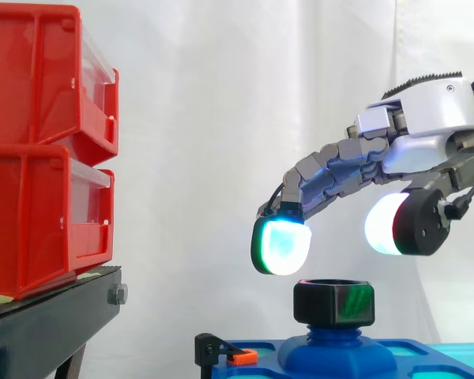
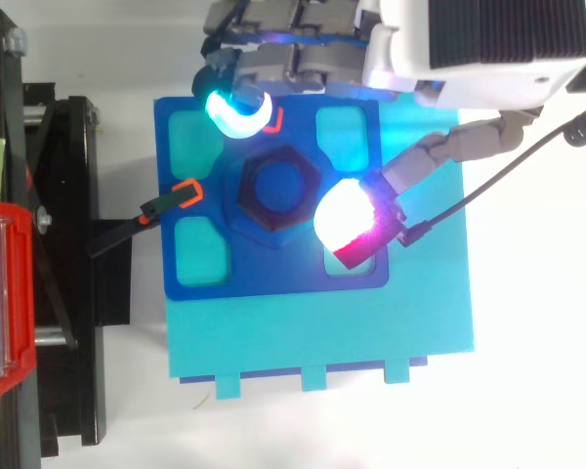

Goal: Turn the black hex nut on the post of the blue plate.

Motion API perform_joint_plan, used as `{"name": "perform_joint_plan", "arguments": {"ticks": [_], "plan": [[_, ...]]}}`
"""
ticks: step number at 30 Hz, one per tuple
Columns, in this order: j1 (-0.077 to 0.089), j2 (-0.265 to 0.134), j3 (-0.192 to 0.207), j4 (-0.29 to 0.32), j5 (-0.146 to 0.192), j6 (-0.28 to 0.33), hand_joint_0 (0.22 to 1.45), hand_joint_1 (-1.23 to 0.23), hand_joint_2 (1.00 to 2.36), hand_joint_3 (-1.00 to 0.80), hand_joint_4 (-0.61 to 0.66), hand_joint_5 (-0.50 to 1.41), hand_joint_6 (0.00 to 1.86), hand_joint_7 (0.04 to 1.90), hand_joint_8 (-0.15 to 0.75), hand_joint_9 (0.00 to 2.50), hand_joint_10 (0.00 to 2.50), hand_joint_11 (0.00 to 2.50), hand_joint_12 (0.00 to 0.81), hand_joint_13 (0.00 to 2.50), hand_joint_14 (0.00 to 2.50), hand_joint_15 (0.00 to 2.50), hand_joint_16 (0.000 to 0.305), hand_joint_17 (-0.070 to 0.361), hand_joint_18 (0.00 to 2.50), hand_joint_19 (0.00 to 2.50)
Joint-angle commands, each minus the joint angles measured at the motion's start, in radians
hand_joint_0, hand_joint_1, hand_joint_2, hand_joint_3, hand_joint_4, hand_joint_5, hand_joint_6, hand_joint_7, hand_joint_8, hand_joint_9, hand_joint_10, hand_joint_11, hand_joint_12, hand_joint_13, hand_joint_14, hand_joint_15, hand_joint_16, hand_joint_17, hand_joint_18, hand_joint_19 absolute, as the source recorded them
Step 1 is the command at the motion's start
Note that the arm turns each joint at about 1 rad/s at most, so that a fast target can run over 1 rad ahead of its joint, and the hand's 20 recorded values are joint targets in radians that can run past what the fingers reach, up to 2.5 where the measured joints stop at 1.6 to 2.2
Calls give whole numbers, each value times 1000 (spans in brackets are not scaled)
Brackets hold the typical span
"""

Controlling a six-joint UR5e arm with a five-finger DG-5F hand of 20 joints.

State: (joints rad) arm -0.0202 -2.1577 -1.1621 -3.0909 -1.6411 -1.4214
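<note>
The black hex nut (image 1: 334,302) sits on the round post (image 1: 336,351) of the blue plate (image 2: 273,276); from above the nut (image 2: 276,186) lies at the plate's middle. My hand (image 1: 426,118) reaches in from the right and hovers just above the nut without touching it. It is open, its fingers loosely bent. A cyan-green fingertip (image 1: 280,245) hangs above the nut's left side, and the thumb's white-magenta pad (image 1: 389,223) is higher, to the right. In the top view the hand (image 2: 469,39) comes from the upper right, its fingers (image 2: 236,109) behind the nut and its thumb (image 2: 347,220) beside it.
Two stacked red bins (image 1: 39,150) rest on a black stand (image 1: 55,312) at the left. A black clamp with an orange tip (image 2: 176,195) grips the blue plate's left edge. The plate lies on a larger cyan base (image 2: 322,337).
</note>
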Motion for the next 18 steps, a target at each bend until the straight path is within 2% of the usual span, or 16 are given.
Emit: {"name": "perform_joint_plan", "arguments": {"ticks": [1,5,8,14,18], "plan": [[5,-1,4,-2,0,1,435,-657,1000,-500,162,-258,503,796,192,292,5,187,338,211,0,66,50,112,184,193],[13,-1,4,28,0,1,516,-738,1000,-500,132,-261,502,794,162,271,5,173,303,190,1,56,43,98,153,200],[20,-2,4,61,0,2,524,-746,1000,-500,126,-262,502,797,158,267,5,176,300,186,2,59,43,96,151,194],[31,-11,2,86,-2,4,542,-761,1000,-500,133,-259,503,817,156,274,5,203,294,183,2,59,42,94,149,195],[37,-34,4,93,0,9,419,-694,1000,-500,182,-254,502,838,197,290,5,182,337,204,2,53,50,113,192,181]]}}
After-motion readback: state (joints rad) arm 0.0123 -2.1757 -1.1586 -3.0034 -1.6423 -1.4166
